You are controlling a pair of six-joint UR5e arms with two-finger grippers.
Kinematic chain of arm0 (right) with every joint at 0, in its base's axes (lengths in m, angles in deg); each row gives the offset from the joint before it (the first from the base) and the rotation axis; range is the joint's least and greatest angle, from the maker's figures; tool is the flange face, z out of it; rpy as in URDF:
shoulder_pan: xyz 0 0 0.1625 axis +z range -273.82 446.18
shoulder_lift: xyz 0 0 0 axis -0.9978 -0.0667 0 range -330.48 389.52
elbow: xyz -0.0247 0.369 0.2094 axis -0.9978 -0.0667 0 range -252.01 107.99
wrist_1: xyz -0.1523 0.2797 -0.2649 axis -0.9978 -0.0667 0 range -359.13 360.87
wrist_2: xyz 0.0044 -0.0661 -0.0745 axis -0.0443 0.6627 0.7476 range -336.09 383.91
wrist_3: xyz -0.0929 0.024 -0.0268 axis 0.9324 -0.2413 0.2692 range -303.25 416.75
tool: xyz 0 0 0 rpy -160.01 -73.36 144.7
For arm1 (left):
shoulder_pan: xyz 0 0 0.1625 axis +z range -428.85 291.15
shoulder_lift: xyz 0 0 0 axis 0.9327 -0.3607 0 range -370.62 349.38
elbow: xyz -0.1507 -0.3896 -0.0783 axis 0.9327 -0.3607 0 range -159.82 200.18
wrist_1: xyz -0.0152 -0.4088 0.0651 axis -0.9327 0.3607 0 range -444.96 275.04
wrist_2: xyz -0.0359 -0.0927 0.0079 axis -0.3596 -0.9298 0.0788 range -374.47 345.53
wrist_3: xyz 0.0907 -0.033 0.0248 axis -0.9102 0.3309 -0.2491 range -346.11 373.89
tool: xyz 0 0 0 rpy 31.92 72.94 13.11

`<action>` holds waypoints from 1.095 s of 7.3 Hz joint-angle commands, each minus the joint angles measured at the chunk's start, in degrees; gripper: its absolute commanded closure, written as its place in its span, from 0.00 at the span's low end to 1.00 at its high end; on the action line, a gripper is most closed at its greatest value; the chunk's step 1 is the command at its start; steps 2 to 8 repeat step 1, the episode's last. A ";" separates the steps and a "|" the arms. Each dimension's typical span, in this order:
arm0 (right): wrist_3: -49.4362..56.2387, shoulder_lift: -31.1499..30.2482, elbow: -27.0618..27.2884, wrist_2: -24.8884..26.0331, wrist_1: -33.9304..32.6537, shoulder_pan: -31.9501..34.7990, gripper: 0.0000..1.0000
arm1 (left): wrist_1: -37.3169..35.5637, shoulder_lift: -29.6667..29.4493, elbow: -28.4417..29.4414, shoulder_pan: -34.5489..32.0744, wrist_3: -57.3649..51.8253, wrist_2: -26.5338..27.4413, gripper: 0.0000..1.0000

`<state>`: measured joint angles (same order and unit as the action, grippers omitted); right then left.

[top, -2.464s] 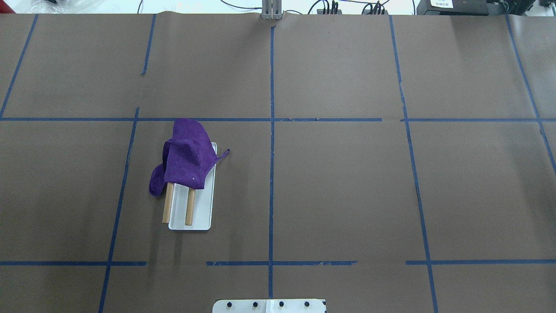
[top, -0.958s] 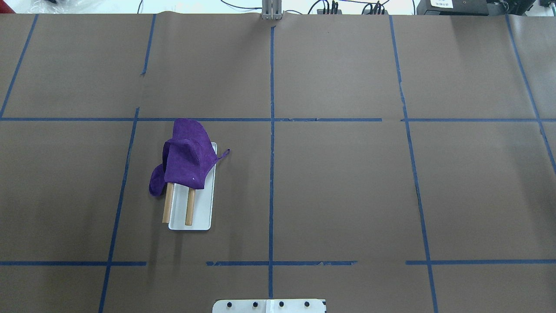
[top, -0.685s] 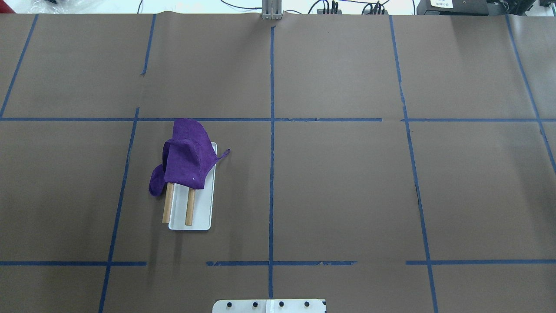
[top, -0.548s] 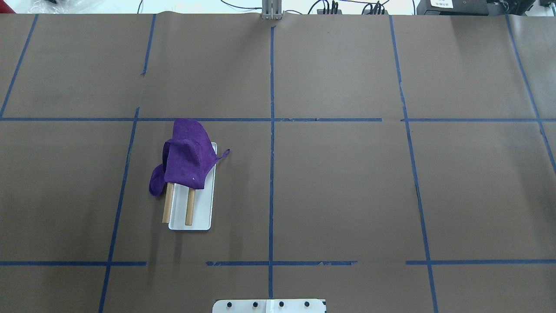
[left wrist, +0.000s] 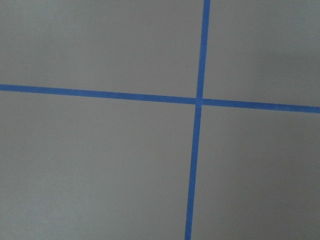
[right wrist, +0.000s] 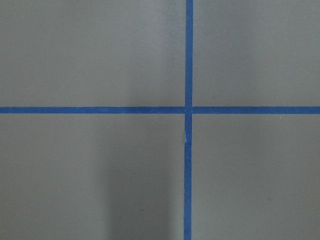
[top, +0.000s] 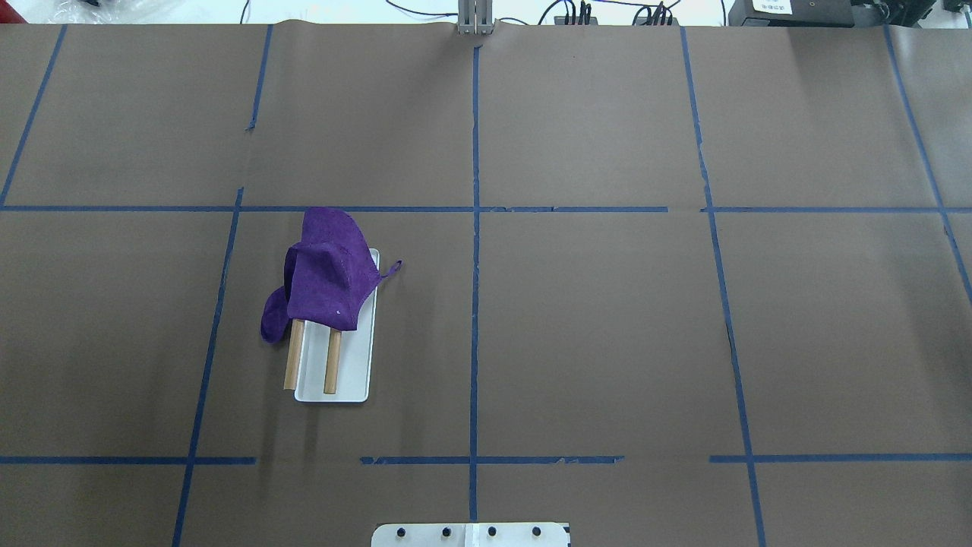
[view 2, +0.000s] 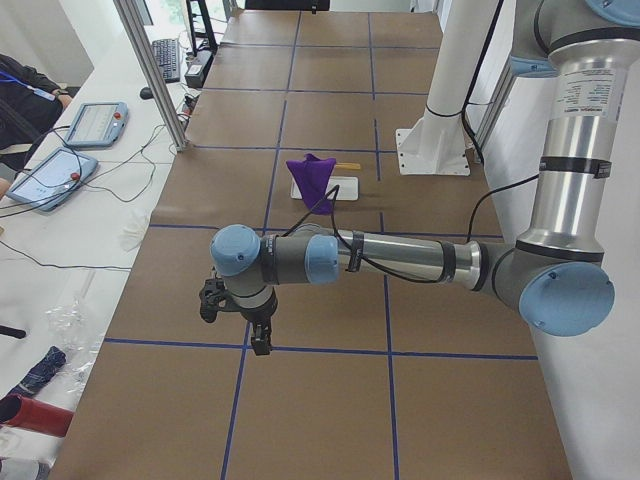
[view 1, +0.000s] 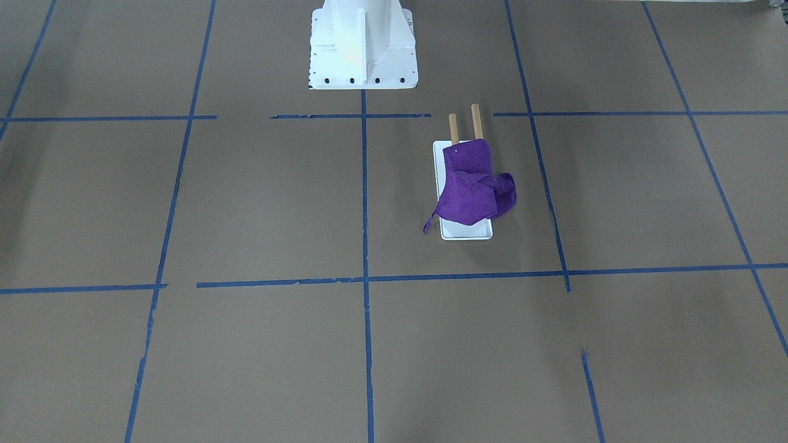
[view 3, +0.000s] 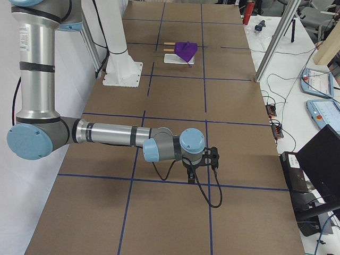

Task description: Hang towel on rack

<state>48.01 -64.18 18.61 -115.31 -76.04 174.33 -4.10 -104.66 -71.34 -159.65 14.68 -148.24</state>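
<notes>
Looking down from overhead, I find the towel (top: 323,277) draped over the far part of the rack (top: 355,365). The rack stands in the left half of the surface (top: 607,342), about midway between the near and far edges. The towel's loop (top: 392,267) sticks out to the right. The left fingers (view 2: 262,340) and right fingers (view 3: 190,175) hang over blue tape crossings near opposite ends, well apart from the rack. I cannot tell whether either pair is parted or closed.

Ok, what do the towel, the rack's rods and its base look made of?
The towel: soft purple cloth, matte and slightly fuzzy, draping in folds; probably microfibre. The rods: light brown, matte, likely bare wood. The base: white, smooth, rounded corners; plastic or painted metal, cannot tell which.
</notes>
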 commanded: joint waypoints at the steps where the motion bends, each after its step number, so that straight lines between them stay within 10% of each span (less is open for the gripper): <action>1: 0.04 0.10 0.00 0.00 0.10 0.00 0.00 | 0.00 0.00 -0.06 0.00 0.00 0.00 0.00; 8: 0.04 0.10 0.00 0.00 0.10 0.00 0.00 | 0.00 0.00 -0.06 0.00 0.00 0.00 0.00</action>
